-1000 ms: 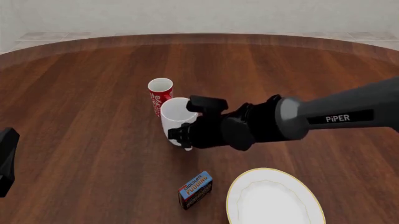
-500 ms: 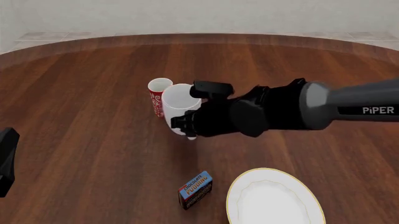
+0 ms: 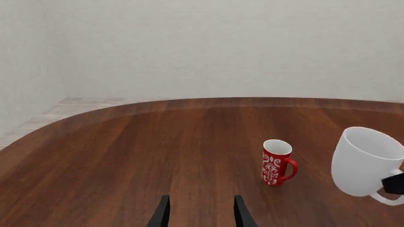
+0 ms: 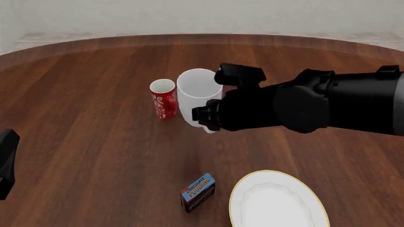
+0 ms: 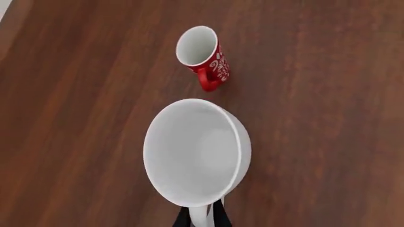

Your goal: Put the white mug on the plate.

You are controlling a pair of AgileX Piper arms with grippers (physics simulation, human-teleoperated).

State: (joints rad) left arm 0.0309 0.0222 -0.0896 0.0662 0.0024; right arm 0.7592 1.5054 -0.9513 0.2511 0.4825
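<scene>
The white mug (image 4: 197,94) hangs upright above the table, just right of the red mug. My right gripper (image 4: 206,119) is shut on its handle; in the right wrist view the fingertips (image 5: 184,220) pinch the handle under the mug (image 5: 196,151), and its open mouth faces the camera. In the left wrist view the mug (image 3: 364,161) shows clear of the wood. The plate (image 4: 238,196) lies near the front edge, right of centre, with nothing on it. My left gripper (image 3: 200,216) is open over bare table; its body (image 4: 6,161) sits at the far left.
A small red patterned mug (image 4: 162,99) (image 3: 276,162) (image 5: 203,51) stands on the table beside the lifted mug. A chocolate pudding box (image 4: 197,191) lies just left of the plate. The table's curved far edge meets a pale wall.
The right gripper has risen with the white mug and shifted right, away from the red mug. The left arm has not moved.
</scene>
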